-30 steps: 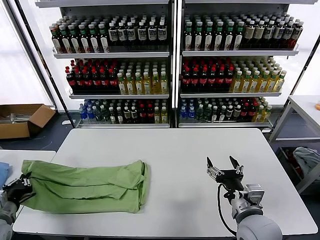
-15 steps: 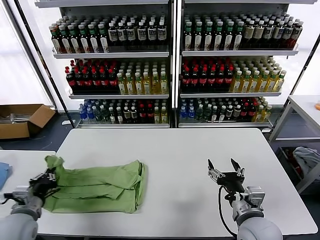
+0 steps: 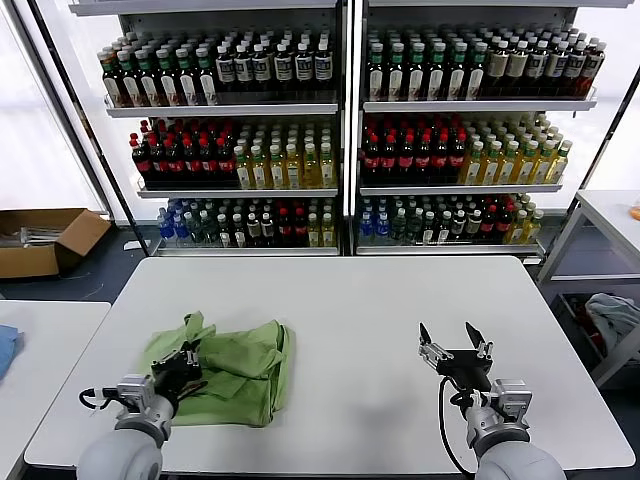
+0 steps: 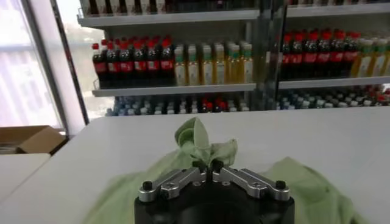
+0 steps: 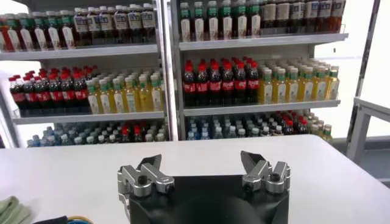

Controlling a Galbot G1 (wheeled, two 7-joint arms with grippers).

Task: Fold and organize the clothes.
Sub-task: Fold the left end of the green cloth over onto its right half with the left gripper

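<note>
A light green shirt point(image 3: 240, 368) lies bunched on the left half of the white table point(image 3: 350, 300), with its left end lifted and folded over toward the middle. My left gripper point(image 3: 186, 361) is shut on that raised end of fabric. In the left wrist view, the pinched cloth point(image 4: 200, 139) stands up in a crumpled peak just past the closed fingertips of the left gripper point(image 4: 207, 165). No collar, buttons or print show. My right gripper point(image 3: 454, 340) hovers over bare table at the front right, open and holding nothing; the right wrist view shows the right gripper point(image 5: 201, 163) with its fingers wide apart.
Tall shelves of bottles point(image 3: 345, 130) stand behind the table. A cardboard box point(image 3: 45, 238) lies on the floor at far left. A second white table point(image 3: 40, 340) adjoins on the left, a blue cloth point(image 3: 5, 348) at its edge. A grey-white fabric heap point(image 3: 612, 318) sits at right.
My left gripper has carried the shirt's left end rightward over the rest, so the shirt is now shorter and bunched. The right gripper has barely moved.
</note>
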